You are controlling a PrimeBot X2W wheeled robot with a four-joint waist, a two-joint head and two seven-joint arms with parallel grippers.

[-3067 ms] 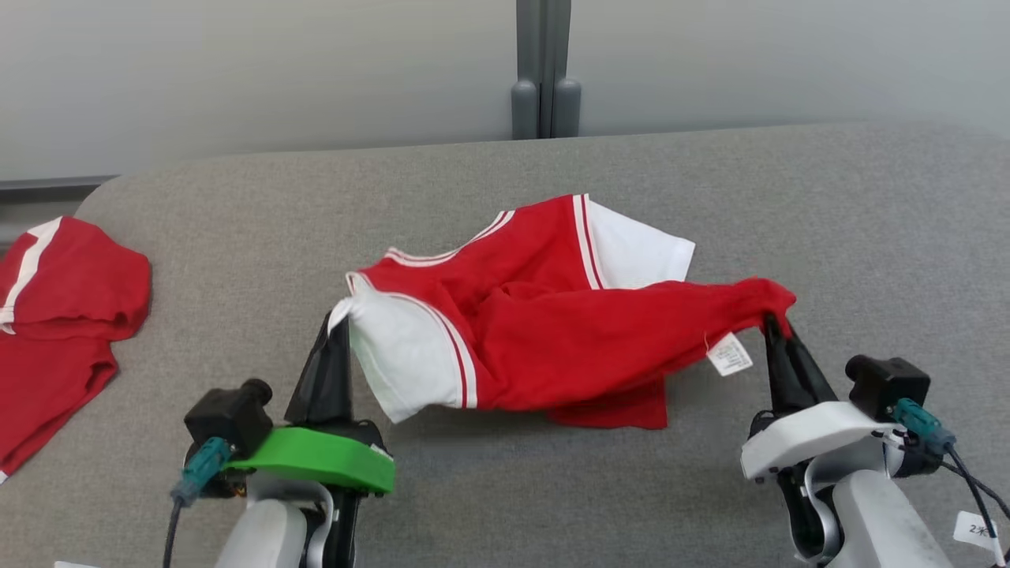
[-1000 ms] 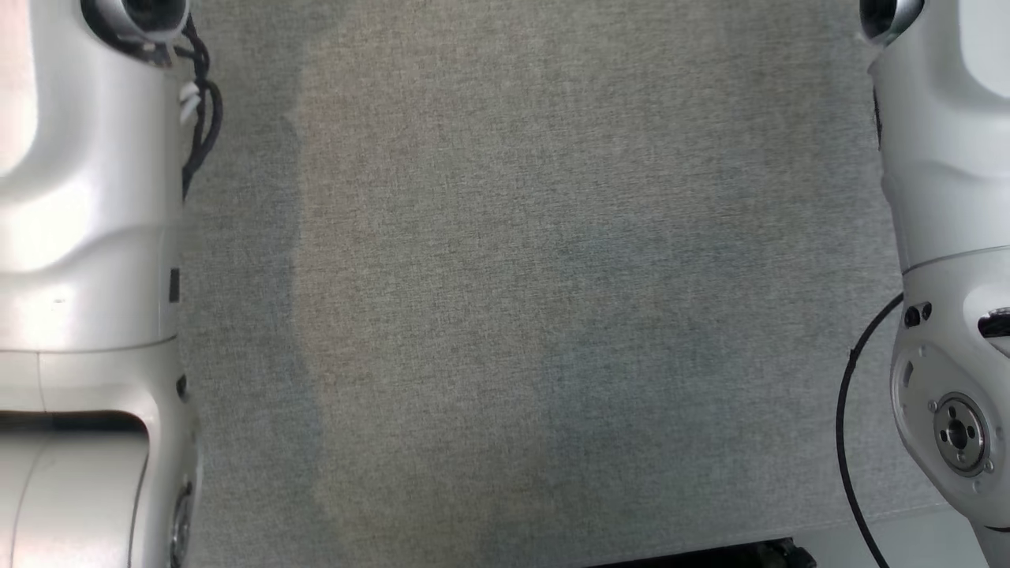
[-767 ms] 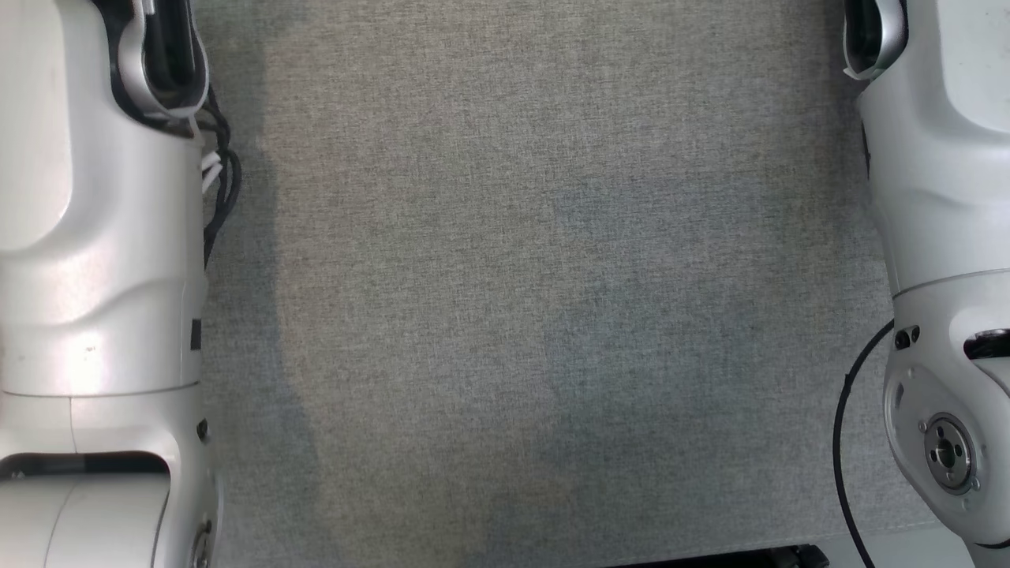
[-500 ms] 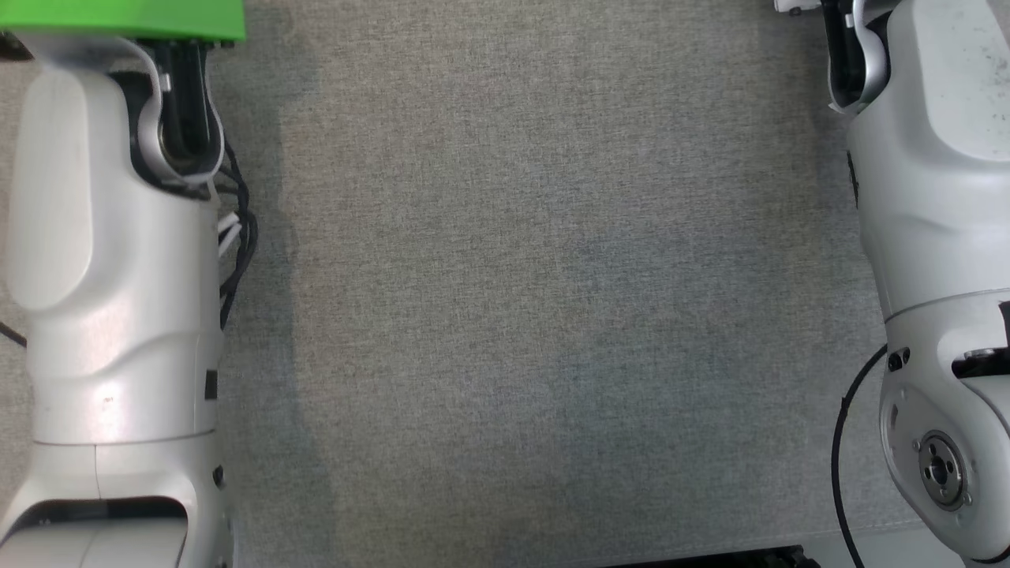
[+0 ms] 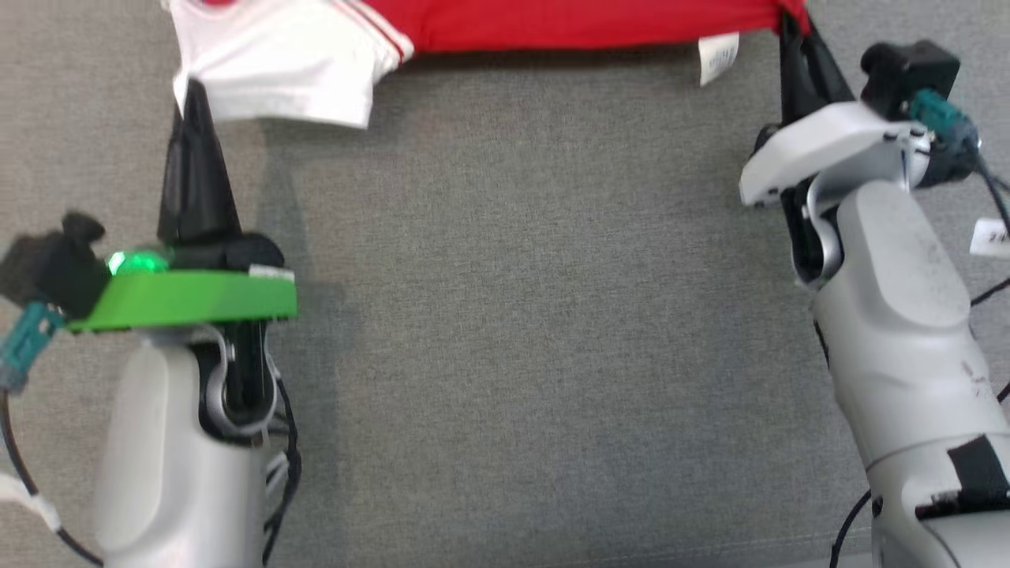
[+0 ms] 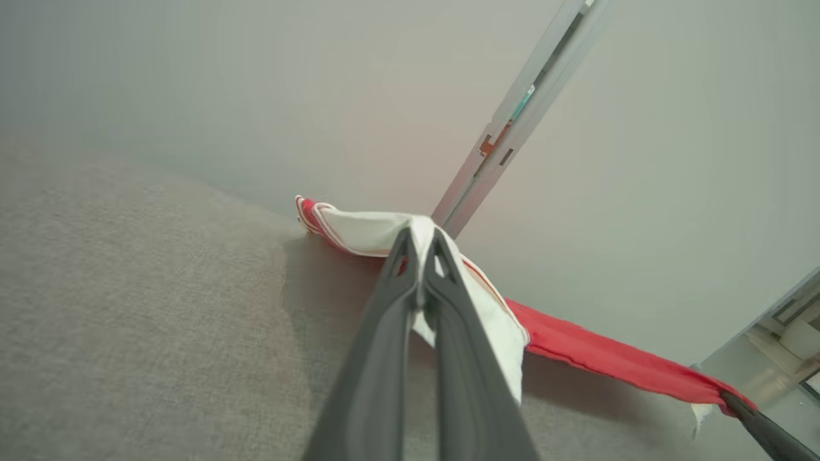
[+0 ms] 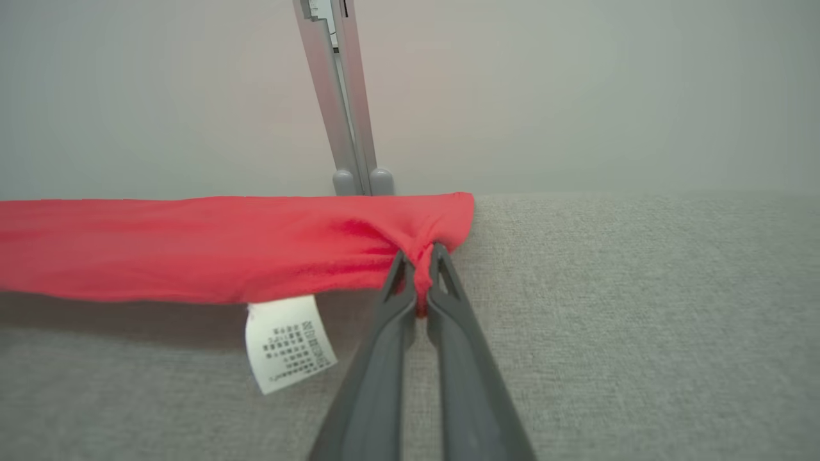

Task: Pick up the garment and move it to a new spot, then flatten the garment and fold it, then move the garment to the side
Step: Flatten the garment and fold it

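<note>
Left gripper [image 6: 419, 235] is seen clamped on the white sleeve [image 5: 276, 59] of the garment [image 7: 192, 246]. The right gripper [image 7: 419, 256] is pinched together on a bunched red corner. Three seconds back the garment was heaped between the fingers; it is now drawn out as a taut band between them, over the grey padded surface [image 5: 513, 315], with a shadow cast beneath. Half a second ago forearms alone were seen from the head; that camera has since tilted. A care label [image 7: 288, 342] is noted hanging near the right fingers. A grey post [image 7: 339, 96] is noted behind.
</note>
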